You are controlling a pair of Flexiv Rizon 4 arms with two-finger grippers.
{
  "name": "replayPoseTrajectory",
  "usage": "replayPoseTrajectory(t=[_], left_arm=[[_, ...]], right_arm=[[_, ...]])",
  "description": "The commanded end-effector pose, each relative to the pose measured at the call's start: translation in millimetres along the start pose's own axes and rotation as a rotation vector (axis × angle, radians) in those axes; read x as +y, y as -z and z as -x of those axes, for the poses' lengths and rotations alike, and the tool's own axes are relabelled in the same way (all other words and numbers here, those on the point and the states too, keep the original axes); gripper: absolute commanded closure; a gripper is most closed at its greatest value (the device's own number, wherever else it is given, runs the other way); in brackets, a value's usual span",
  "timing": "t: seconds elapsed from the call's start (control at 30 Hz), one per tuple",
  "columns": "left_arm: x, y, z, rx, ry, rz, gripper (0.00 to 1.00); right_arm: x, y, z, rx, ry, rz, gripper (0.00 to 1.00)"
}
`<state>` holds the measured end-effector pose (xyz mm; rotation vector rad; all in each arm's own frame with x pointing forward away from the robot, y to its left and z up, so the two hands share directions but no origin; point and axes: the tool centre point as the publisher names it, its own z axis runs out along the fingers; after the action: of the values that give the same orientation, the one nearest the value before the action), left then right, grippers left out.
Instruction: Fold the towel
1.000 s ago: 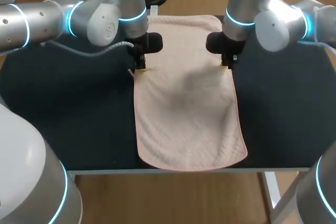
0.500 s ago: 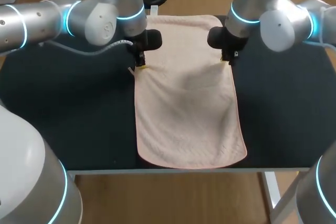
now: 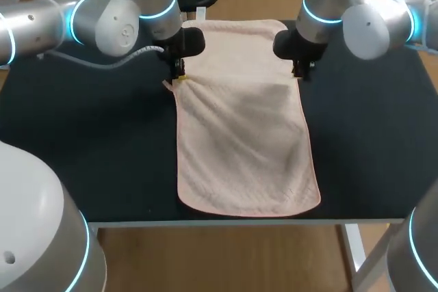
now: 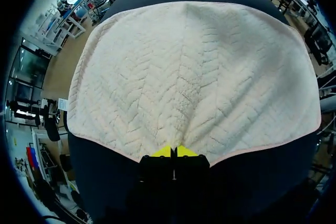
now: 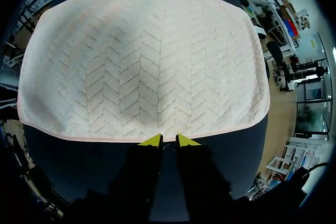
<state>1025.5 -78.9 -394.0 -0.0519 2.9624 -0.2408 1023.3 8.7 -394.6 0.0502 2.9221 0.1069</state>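
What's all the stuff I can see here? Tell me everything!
towel: one, pale pinkish cream, lying lengthways down the middle of the table, its near end by the front edge.
table: one, black top, under the towel.
left arm: one, silver with a blue glowing ring, over the table's far left.
right arm: one, silver with a blue ring, over the far right.
left hand: one, yellow tips, pinching the towel's left edge.
right hand: one, yellow tips, just by the towel's right edge.
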Motion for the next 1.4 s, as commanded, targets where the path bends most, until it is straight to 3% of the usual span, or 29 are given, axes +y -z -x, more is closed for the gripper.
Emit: replayPoseTrajectory(t=[0.03,0.33,0.6,0.97,1.07,1.1,1.13,1.17,1.4], left_arm=[[-3.1,-4,-4.1,0.01,-0.003,0.007,1.0],[-3.9,-6,-7.0,0.024,-0.005,0.01,1.0],[-3.2,-4,-4.8,0.024,-0.003,0.012,1.0],[-2.5,-5,-4.5,0.026,0.001,0.013,1.0],[-2.4,-5,-4.4,0.026,0.0,0.013,1.0],[-2.4,-5,-4.3,0.026,0.0,0.013,1.0],[-2.4,-5,-4.2,0.026,0.001,0.012,1.0],[-2.4,-5,-4.0,0.026,0.001,0.012,1.0],[-2.4,-6,-3.0,0.024,0.001,0.012,1.0]], right_arm=[[6,-1,4,0.039,-0.053,0.029,0.0],[12,-19,-6,0.11,-0.046,0.073,0.0],[13,-35,-12,0.132,0.024,0.047,0.0],[8,-46,-9,0.138,0.025,0.042,0.0],[6,-49,-9,0.142,0.028,0.042,0.55],[5,-49,-9,0.143,0.029,0.041,0.64],[4,-50,-9,0.143,0.031,0.04,0.94],[4,-50,-8,0.143,0.033,0.04,1.0],[0,-48,-9,0.139,0.042,0.041,1.0]])
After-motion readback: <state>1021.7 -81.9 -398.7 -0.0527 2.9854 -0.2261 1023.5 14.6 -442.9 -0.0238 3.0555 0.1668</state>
